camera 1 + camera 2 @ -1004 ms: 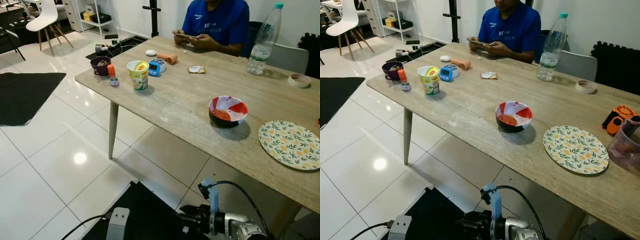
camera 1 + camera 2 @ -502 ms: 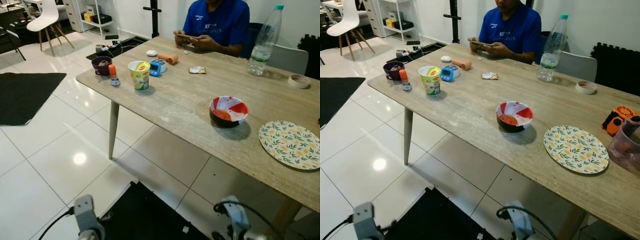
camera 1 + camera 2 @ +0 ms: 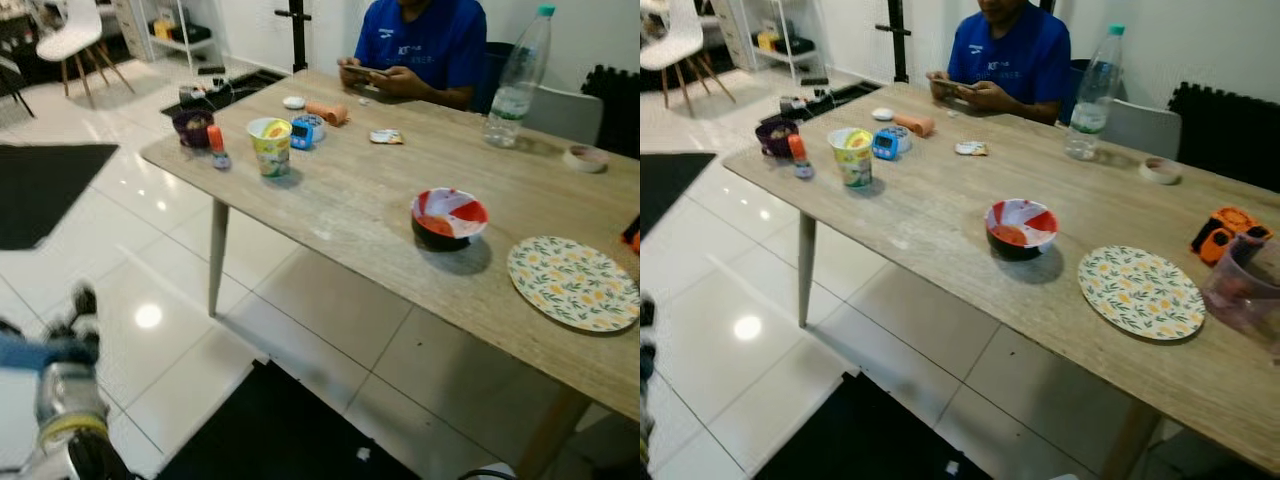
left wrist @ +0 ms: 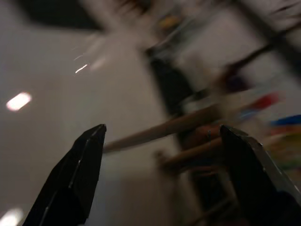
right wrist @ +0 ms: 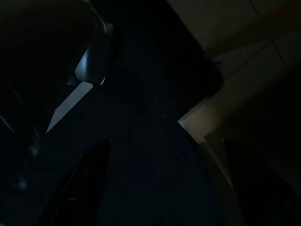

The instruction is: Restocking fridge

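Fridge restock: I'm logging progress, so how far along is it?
Nothing looks done yet. No fridge is in sight, and the water bottle, the cup and the red bowl stand on the wooden table, where a person sits at the far end. In hand: nothing; the left gripper is open and empty over the floor. All picking and stocking is left.

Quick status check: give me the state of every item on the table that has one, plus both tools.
water bottle: upright, capped, partly full
noodle cup: upright, lid partly peeled up
red and white bowl: upright, apart from the plate
floral plate: flat, bare
small orange-capped bottle: upright, capped
purple bowl: upright, contents unclear
tape roll: lying flat
left tool: open, holding nothing
right tool: open, idle in the dark
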{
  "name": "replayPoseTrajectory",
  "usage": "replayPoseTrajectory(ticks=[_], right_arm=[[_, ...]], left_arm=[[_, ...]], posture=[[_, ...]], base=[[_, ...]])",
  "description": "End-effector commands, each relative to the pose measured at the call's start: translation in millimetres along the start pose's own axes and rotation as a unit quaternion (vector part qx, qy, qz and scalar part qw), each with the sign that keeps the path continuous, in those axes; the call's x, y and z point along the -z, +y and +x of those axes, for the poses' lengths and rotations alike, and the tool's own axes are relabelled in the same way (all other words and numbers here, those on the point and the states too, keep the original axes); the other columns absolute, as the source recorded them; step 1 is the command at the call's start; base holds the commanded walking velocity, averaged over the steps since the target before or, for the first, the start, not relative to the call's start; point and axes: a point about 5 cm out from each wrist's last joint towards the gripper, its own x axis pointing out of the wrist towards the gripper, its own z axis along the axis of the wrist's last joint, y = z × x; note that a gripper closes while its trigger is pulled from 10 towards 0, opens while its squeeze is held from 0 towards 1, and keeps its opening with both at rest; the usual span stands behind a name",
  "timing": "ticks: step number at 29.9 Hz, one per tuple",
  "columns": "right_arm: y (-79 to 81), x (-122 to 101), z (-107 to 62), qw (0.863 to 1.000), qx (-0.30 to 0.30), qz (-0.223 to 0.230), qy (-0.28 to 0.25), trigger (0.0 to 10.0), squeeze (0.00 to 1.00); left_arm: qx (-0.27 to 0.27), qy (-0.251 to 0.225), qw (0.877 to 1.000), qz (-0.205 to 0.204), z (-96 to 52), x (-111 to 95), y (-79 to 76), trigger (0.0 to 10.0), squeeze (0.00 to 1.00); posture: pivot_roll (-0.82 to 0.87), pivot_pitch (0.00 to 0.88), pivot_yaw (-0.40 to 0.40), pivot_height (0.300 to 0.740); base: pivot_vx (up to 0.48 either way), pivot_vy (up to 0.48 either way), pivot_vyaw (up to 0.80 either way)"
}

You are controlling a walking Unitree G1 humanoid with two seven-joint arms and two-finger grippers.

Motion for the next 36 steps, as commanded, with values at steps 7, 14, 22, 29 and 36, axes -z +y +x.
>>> replayPoseTrajectory(ticks=[7,14,22,29,36], right_arm=[[2.6,-13.3,1.5,1.0,0.009,0.002,-0.015,10.0,0.0],[3.8,-14.7,1.8,1.0,0.01,0.003,-0.015,10.0,0.0],[5.7,-7.6,1.8,1.0,0.007,0.004,-0.007,10.0,0.0],[8.0,-6.5,2.0,1.0,0.003,0.004,-0.006,10.0,0.0],[8.9,-7.0,2.2,1.0,0.001,0.002,-0.007,10.0,0.0]], left_arm=[[0.382,0.052,0.92,0.066,29.9,-5.5,-106.9,10.0,0.0],[0.509,0.095,0.837,0.174,28.0,20.7,-172.6,10.0,0.0],[0.537,0.074,0.809,0.226,30.4,20.0,-207.5,10.0,0.0],[0.545,0.071,0.774,0.315,30.5,26.4,-227.2,10.0,0.0],[0.562,0.093,0.718,0.4,28.1,33.1,-234.4,10.0,0.0]], posture=[[0.01,0.0,0.015,0.74],[0.0,0.0,0.011,0.74],[0.0,0.0,0.013,0.74],[0.0,0.0,0.015,0.74],[0.0,0.0,0.017,0.74]], base=[[0.0,0.0,0.0],[0.0,0.0,-0.66],[0.0,0.0,-0.77],[0.0,0.0,-0.77],[0.0,0.0,-0.77]])
